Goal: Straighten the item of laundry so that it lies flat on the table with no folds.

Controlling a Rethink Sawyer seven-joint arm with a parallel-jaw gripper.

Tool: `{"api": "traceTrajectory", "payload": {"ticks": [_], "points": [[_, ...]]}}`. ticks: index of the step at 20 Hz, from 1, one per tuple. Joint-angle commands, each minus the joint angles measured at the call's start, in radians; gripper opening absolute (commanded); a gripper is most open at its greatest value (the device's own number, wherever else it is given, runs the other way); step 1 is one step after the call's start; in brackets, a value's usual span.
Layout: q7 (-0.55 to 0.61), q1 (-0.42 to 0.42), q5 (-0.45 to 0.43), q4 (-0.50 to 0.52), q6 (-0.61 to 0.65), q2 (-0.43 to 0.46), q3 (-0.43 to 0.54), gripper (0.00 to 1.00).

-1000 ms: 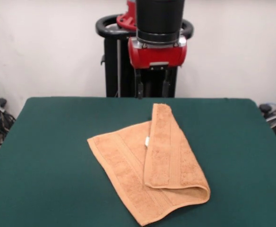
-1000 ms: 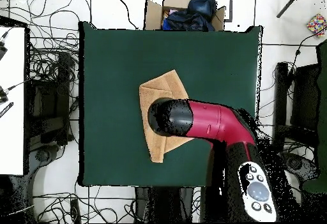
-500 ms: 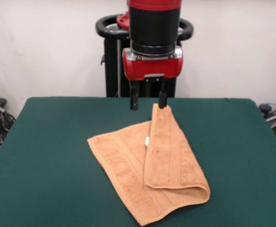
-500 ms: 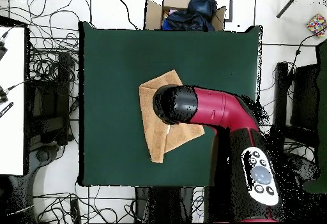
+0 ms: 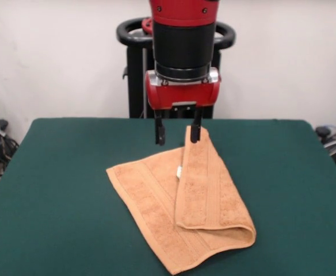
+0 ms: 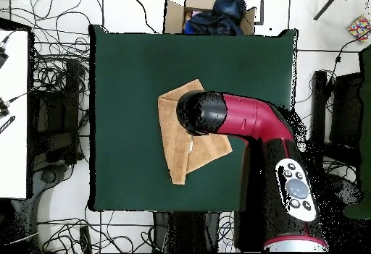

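The orange-tan washcloth lies on the dark green table, folded: its right part is doubled over the rest into a long flap running from the far tip to the near right corner. A small white tag shows at the flap's left edge. My gripper hangs open high above the washcloth, well nearer the front camera than the flap's far tip. In the overhead view the arm hides the gripper and part of the washcloth.
The robot's black pedestal stands behind the table's far edge. Cables lie on the floor around the table, and a cardboard box with dark cloth sits beyond the edge opposite the robot.
The gripper has come down slightly above the washcloth and moved nearer the front camera, away from the washcloth's far tip. The washcloth has not moved.
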Motion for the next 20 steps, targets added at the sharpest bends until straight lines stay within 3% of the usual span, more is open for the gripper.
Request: {"api": "traceTrajectory", "payload": {"ticks": [1,16,20], "points": [[-0.018,-0.004,-0.012,-0.002,0.064,0.025,0.093,1.00],[-0.009,0.001,-0.019,-0.009,0.045,0.038,0.087,1.00],[0.006,0.012,-0.038,-0.041,0.008,0.094,0.077,1.00]]}}
